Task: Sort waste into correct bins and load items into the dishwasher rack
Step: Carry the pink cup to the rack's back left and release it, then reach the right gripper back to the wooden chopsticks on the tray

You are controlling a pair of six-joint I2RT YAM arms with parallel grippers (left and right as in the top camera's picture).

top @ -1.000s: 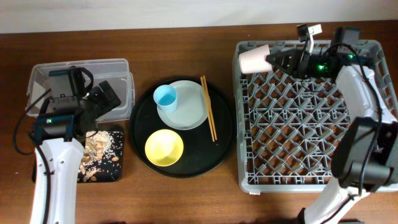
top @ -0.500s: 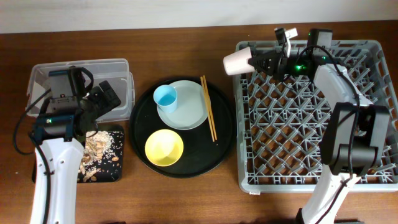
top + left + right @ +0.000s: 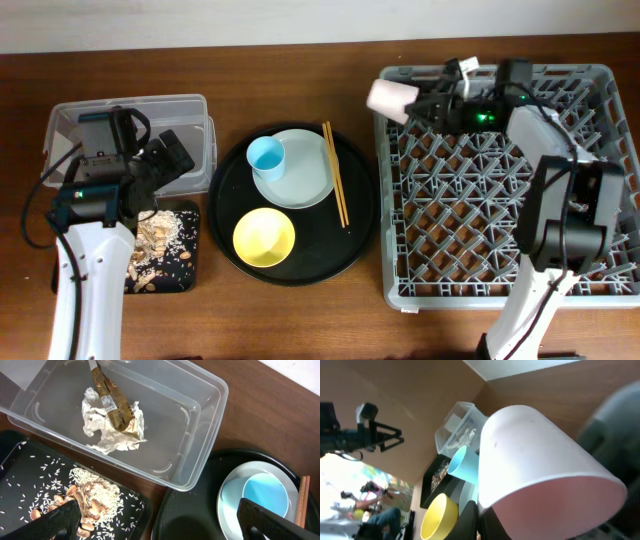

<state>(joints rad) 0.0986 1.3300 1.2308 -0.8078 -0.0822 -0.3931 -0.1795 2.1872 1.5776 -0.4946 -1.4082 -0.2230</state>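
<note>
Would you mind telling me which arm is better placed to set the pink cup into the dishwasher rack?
Right: the right claw grips the pink cup at a corner of the rack; the left claw hangs open by the clear tub.

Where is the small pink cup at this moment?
In the overhead view, the small pink cup is held sideways in the right gripper, over the far left corner of the dishwasher rack.
</note>
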